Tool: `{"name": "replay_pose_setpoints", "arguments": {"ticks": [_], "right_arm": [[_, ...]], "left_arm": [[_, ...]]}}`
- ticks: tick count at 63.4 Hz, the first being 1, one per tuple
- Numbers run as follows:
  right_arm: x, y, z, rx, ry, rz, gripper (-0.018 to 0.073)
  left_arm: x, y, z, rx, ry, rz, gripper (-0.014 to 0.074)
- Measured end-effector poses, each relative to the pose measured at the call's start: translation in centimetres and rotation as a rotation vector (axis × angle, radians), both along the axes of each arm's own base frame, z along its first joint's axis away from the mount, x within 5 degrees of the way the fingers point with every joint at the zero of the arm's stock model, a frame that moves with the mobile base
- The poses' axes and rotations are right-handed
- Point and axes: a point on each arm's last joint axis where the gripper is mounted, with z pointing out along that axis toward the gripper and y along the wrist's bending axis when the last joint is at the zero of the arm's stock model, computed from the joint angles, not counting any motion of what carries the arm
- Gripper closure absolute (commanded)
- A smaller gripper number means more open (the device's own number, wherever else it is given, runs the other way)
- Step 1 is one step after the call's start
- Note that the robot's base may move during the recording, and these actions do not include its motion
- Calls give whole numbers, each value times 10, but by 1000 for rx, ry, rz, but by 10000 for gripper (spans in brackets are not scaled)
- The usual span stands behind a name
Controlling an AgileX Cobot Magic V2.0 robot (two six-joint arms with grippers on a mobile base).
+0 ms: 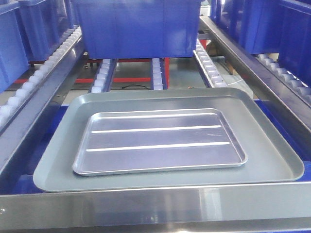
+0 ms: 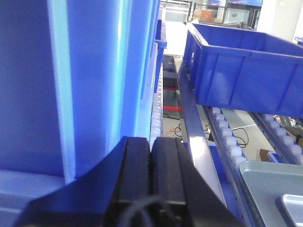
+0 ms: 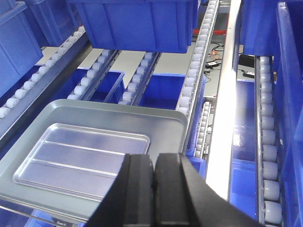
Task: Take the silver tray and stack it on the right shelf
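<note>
Since the silver tray (image 1: 159,141) is just lying flat inside the bigger grey tray (image 1: 272,160), near the front edge of the rack (image 1: 155,204), I'd say we're at the very start: nothing grabbed yet. Both grippers look pinched closed on nothing, the right gripper (image 3: 154,165) hanging above the grey tray's near right corner, the left gripper (image 2: 151,151) off to the left by a blue bin (image 2: 71,85). Next move probably needs one to open up and drop onto the silver tray's rim, which is thin and low, so tricky.
</note>
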Motion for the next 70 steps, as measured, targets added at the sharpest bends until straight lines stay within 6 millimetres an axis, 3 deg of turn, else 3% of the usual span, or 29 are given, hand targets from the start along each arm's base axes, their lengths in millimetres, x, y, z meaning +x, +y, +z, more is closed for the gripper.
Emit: {"name": "replay_pose_setpoints", "arguments": {"ticks": [54, 62, 70], "right_arm": [[0, 0, 0, 0, 0, 0, 503], [2, 1, -6, -7, 13, -4, 503], [7, 0, -24, -26, 44, -59, 503]], "left_arm": [[0, 0, 0, 2, 3, 0, 688], [0, 0, -1, 2, 5, 0, 688], [0, 0, -1, 2, 5, 0, 688]]}}
